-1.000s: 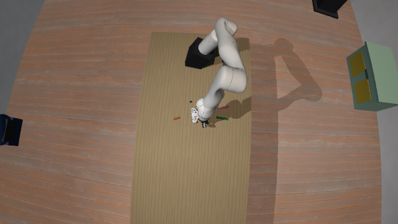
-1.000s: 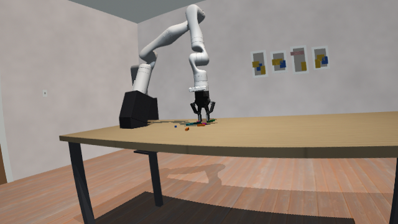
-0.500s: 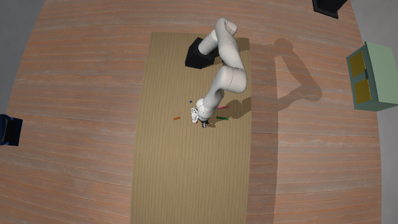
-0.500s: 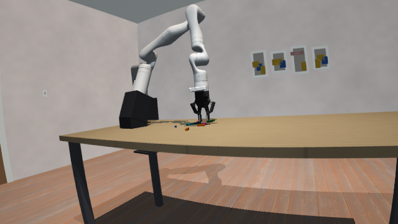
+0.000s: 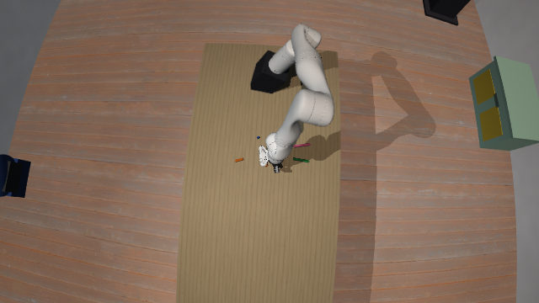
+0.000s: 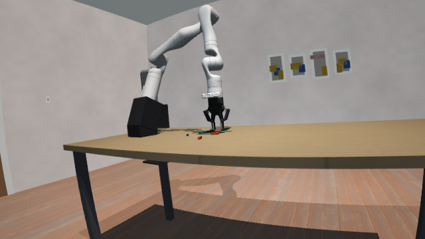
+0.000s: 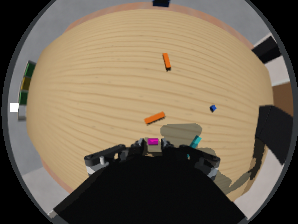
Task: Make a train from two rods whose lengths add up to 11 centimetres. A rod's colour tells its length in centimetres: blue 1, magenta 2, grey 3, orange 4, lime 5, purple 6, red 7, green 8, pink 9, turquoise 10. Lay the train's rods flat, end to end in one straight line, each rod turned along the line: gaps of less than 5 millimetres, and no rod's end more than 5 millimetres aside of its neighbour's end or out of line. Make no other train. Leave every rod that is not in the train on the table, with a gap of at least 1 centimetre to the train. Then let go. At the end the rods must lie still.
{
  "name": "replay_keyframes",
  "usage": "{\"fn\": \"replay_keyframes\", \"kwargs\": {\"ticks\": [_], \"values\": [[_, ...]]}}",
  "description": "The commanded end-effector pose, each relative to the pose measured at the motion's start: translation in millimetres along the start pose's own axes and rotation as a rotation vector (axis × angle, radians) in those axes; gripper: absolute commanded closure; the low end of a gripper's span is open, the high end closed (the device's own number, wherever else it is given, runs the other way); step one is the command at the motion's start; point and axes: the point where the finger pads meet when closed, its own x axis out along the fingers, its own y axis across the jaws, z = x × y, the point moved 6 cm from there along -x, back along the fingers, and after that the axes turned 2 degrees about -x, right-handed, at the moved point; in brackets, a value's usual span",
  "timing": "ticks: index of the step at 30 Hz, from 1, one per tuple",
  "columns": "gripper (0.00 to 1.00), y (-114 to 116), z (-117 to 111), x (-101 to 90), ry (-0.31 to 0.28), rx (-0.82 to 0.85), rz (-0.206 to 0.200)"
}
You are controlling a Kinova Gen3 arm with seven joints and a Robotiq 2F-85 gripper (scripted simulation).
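Magenta rod (image 6: 218, 132) (image 7: 153, 141) lies between the fingertips of the claw (image 5: 276, 169) (image 6: 218, 128) (image 7: 152, 143), its long axis apparently running finger to finger. Claw partly open, gripping nothing; closing would probably meet the rod's ends.

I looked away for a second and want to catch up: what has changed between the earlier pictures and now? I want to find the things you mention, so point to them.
Nothing visibly changed. The arm (image 5: 312, 107) (image 6: 212, 63) and its jaws are posed as before, low over the table (image 5: 253, 236) (image 6: 265, 143) (image 7: 110, 75). The orange rod (image 5: 239, 160) (image 6: 199, 137) (image 7: 166, 61), blue rod (image 5: 258, 137) (image 6: 187, 135) (image 7: 213, 108) and green rod (image 5: 301, 160) (image 6: 226, 128) lie where they lay.
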Motion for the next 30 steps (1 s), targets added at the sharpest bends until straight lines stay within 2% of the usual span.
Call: {"fn": "replay_keyframes", "kwargs": {"ticks": [1, 16, 30], "values": [[0.65, -1.8, -3.3, 2.1, 0.007, -0.009, -0.006], [0.65, -1.7, -3.3, 13.7, 0.007, -0.009, -0.005], [0.65, -1.7, -3.3, 14.7, 0.007, -0.009, -0.005]]}}
